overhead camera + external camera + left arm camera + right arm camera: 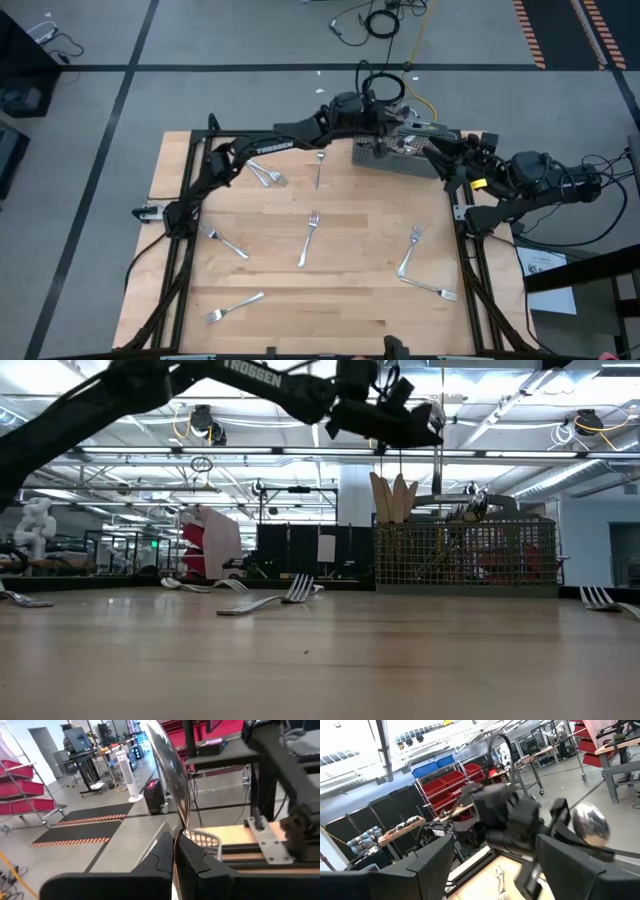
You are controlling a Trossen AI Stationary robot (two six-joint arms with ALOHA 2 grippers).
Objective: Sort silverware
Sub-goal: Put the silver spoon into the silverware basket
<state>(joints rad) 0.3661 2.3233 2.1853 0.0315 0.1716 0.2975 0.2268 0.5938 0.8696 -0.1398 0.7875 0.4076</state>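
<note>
The grey wire-mesh cutlery caddy (pixel 400 155) is partly covered in the high view by both dark arms crossing above it, so its compartments cannot be told apart. What stands inside the caddy (pixel 466 557) shows in the low view as pale wooden utensils and silver pieces. The shiny silver utensil (pixel 170 767) pinched in the left gripper (pixel 176 852) runs past the picture's top, its end cut off.

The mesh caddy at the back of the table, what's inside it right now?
In the mesh caddy, pale wooden utensil tops stick up at one end, with silver pieces beside them. The mesh blurs the lower contents; the left hand hovers above.
</note>
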